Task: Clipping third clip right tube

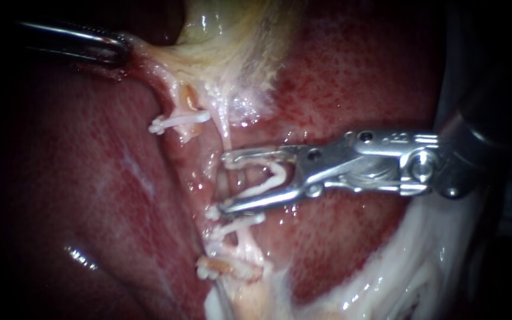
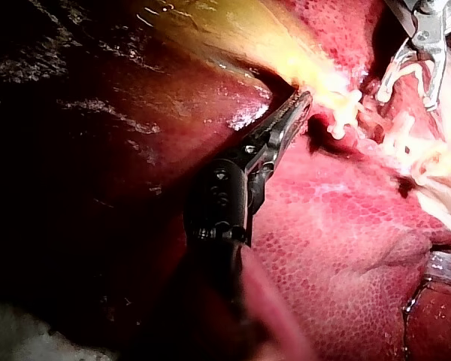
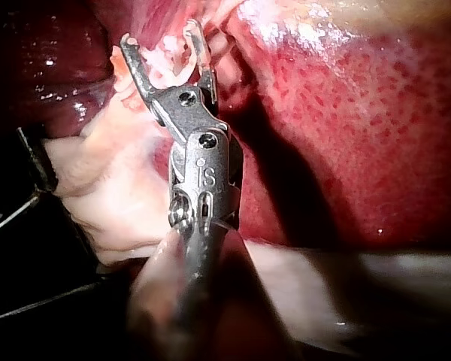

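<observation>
My right instrument (image 1: 225, 182) comes in from the right. Its jaws stand wide apart and hold an open white clip (image 1: 268, 181), which is at the pale right tube (image 1: 225, 139) but not yet around it. Two closed white clips (image 1: 235, 225) (image 1: 226, 268) sit lower on that tube. A single clip (image 1: 179, 121) crosses the left tube (image 1: 186, 98). At the upper left my left instrument (image 1: 117, 50) is shut on the pale edge of the gallbladder (image 1: 232, 35) and holds it taut. The right wrist view shows the loaded clip (image 3: 173, 64) between the jaws of my right instrument (image 3: 161, 41).
Red liver (image 1: 351, 71) surrounds the tubes on both sides. White fatty tissue (image 1: 410, 261) lies under the right instrument's shaft at the lower right. In the left wrist view my left instrument (image 2: 301, 101) grips yellow tissue, with my right instrument (image 2: 421, 68) beyond it.
</observation>
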Controlling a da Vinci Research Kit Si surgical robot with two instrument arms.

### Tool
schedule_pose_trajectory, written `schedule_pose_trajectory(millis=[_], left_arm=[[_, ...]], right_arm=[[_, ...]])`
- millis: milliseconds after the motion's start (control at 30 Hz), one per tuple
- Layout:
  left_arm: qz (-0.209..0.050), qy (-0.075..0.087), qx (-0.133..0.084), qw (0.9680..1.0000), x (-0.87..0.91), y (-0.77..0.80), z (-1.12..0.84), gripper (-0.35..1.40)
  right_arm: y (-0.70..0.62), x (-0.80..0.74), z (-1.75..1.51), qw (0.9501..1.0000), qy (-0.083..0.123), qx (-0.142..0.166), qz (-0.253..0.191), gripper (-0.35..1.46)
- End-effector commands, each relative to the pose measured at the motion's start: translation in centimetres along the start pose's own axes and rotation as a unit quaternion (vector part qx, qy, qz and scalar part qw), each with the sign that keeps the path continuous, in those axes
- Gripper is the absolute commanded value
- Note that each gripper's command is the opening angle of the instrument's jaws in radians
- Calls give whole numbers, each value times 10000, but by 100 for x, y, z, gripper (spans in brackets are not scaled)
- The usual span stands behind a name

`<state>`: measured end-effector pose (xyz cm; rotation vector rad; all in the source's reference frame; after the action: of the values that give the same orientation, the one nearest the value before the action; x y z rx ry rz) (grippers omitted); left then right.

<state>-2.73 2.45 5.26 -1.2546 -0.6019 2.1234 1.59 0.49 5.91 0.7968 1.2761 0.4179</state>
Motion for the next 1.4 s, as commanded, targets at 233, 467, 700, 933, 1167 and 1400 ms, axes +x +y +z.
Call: schedule_pose_trajectory(millis=[233, 467, 700, 933, 1167, 1400], left_arm=[[6, 0, 8, 10000, 0, 1, -1, -35], [5, 0, 9, 10000, 0, 1, -1, -35], [5, 0, 11, 10000, 0, 1, -1, -35], [4, 1, 12, 10000, 0, 2, -1, -35], [4, 1, 15, 10000, 0, 2, 0, -35], [4, 2, 17, 10000, 0, 2, 1, -35]], right_arm=[[23, -25, -6, 9997, -27, 12, 228, 50], [39, -53, 10, 9987, -102, 187, 465, 50], [45, -62, 35, 9970, -35, 419, 645, 50], [50, -58, 51, 9964, 108, 450, 713, 50], [53, -51, 60, 9942, 366, 522, 861, 50], [49, -28, 54, 9908, 674, 653, 973, 50]])
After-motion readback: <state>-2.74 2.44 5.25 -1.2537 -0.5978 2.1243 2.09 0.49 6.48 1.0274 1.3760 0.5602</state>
